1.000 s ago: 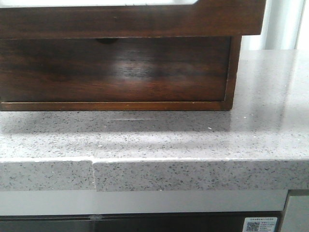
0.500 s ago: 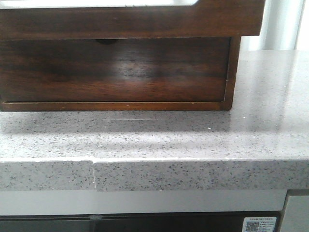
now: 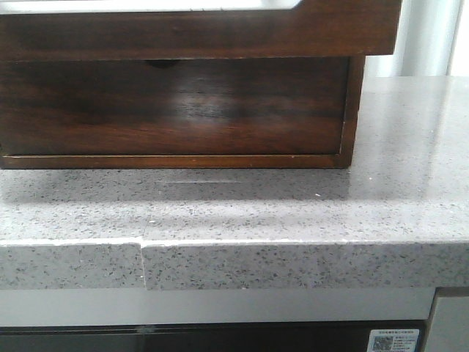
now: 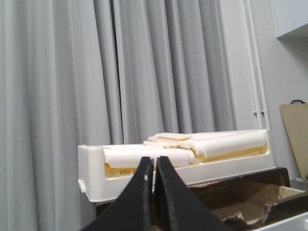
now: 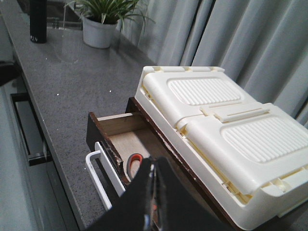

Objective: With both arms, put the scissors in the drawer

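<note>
The scissors (image 5: 134, 162) lie inside the open drawer (image 5: 115, 126), beneath the cream tray (image 5: 216, 125). Both grippers' jaws are pressed together, empty, held above it, likely clear for closing.

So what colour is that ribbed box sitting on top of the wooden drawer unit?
Cream white box, seen best in the right wrist view.

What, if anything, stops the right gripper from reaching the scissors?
Probably nothing, so likely yes: the drawer is open, and the scissors lie uncovered inside, close to the shut right gripper.
</note>
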Tool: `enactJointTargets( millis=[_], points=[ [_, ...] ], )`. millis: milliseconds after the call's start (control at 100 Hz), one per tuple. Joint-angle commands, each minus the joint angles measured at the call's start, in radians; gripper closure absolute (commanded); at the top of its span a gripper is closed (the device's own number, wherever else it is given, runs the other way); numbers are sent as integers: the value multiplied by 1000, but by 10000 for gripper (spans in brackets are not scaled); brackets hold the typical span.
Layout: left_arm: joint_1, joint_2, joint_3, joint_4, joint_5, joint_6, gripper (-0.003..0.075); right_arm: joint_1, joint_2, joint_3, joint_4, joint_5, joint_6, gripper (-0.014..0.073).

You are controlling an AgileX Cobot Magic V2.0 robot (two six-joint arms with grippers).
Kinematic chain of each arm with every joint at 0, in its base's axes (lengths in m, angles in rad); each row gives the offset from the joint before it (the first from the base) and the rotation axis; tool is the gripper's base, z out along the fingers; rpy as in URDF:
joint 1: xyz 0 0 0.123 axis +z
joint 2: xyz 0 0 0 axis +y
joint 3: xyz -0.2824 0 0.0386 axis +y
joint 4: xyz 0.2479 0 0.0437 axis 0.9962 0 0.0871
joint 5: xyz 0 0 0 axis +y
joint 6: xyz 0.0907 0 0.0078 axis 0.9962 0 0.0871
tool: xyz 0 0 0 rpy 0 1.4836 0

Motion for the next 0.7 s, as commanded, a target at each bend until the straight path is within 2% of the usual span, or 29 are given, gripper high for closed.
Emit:
enactJointTargets(
  millis=[0, 380, 690],
  points=[
    [-8, 3, 14, -28, -62, -12, 741, -8, -88, 83, 20, -151, 7, 642],
    [-8, 3, 125, -49, -80, -12, 742, -8, -529, 645, 6, -479, 7, 642],
    [-8, 3, 165, -73, -75, -12, 742, -8, -765, 974, 6, -497, 7, 643]
  ],
)
